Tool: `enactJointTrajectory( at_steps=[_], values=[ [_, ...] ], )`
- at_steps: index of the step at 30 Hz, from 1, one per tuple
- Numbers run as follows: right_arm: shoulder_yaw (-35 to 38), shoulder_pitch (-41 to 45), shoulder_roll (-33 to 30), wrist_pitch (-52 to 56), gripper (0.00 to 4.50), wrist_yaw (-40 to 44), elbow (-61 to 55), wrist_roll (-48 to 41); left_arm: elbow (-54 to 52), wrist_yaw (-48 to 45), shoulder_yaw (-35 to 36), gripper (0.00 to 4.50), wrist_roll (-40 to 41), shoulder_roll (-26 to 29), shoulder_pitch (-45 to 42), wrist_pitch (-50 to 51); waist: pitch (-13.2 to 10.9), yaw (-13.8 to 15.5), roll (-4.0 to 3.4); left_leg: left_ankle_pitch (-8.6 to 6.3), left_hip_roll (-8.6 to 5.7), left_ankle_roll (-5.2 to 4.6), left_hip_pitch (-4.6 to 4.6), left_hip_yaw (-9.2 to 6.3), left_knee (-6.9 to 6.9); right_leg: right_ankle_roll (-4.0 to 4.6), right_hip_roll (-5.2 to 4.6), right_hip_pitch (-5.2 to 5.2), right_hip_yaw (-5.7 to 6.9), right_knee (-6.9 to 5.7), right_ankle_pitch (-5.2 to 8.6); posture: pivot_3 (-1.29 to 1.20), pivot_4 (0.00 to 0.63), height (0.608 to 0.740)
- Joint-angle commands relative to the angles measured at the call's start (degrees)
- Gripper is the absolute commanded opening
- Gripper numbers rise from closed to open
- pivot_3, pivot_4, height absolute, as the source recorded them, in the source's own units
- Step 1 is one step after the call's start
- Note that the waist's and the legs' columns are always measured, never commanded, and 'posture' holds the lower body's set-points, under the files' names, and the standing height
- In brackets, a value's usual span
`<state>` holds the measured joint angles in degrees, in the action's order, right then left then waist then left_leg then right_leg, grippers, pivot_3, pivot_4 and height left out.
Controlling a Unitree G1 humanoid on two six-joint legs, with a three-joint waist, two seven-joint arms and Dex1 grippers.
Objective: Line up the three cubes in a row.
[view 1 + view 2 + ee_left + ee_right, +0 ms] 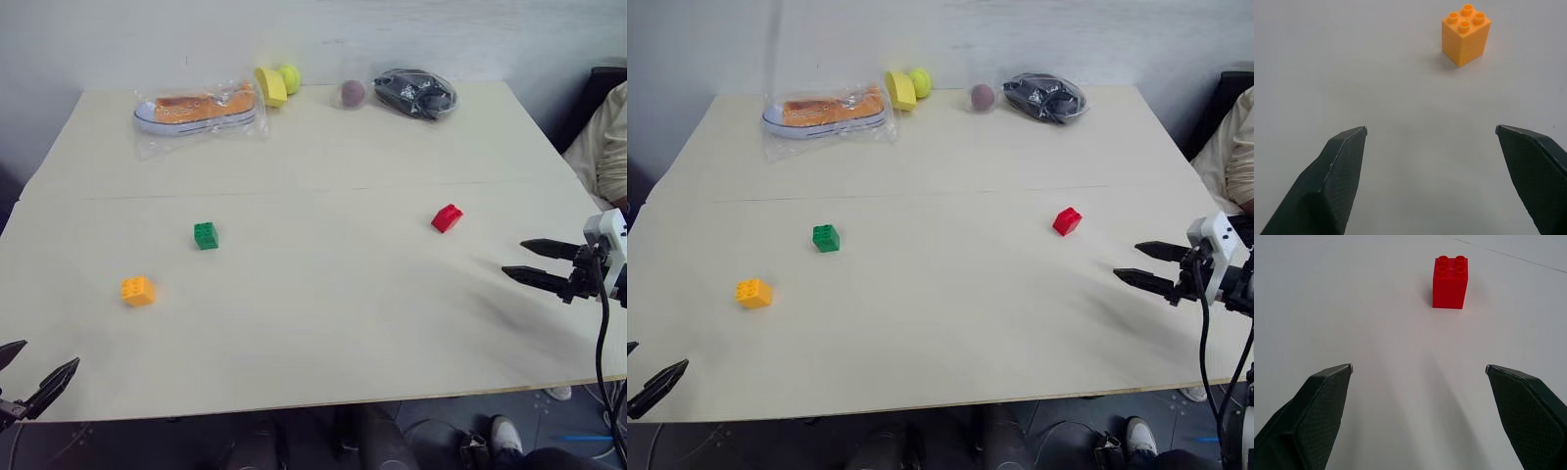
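Three studded cubes lie apart on the pale table (313, 323). The green cube (206, 235) sits left of centre, the orange-yellow cube (137, 290) nearer the front left, and the red cube (447, 217) to the right. My left gripper (29, 377) hovers open at the front left corner, short of the orange-yellow cube (1466, 33). My right gripper (529, 262) is open near the right edge, pointing toward the red cube (1450, 281) from a short distance. Neither gripper holds anything.
Along the far edge lie a bagged orange shoe (199, 111), a yellow disc with a yellow-green ball (278, 82), a purple ball (352, 93) and a bagged black item (416, 93). A person's sleeve (605, 147) shows at the right edge.
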<state>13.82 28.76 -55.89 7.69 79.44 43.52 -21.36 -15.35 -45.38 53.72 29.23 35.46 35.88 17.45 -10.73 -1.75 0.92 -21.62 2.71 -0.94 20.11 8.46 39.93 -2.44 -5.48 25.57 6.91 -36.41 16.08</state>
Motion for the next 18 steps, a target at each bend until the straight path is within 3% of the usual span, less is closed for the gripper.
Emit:
enactJointTrajectory(
  at_steps=[1, 18],
  values=[
    [2.12, 0.76, -2.35, -1.04, 4.5, 0.45, 0.93, -0.06, -0.42, 0.46, 1.58, 4.44, 1.31, 0.76, -0.51, 0.31, 0.0, 0.01, 0.0, 0.0, 0.0, 0.0, 0.0, 0.0, 0.0, 0.0, 0.0, 0.0, 0.0, 0.0, 0.0, 0.0, 0.15, 0.74],
    [1.94, 1.18, -1.88, -2.51, 4.5, -0.43, 1.6, 0.79, -1.66, 2.43, 0.58, 4.44, 0.09, 0.41, -0.79, 1.05, 0.0, 0.03, -0.01, 0.0, -0.01, 0.01, 0.0, 0.01, 0.0, 0.0, -0.01, 0.0, -0.01, -0.01, 0.0, 0.0, 0.15, 0.74]
  ],
)
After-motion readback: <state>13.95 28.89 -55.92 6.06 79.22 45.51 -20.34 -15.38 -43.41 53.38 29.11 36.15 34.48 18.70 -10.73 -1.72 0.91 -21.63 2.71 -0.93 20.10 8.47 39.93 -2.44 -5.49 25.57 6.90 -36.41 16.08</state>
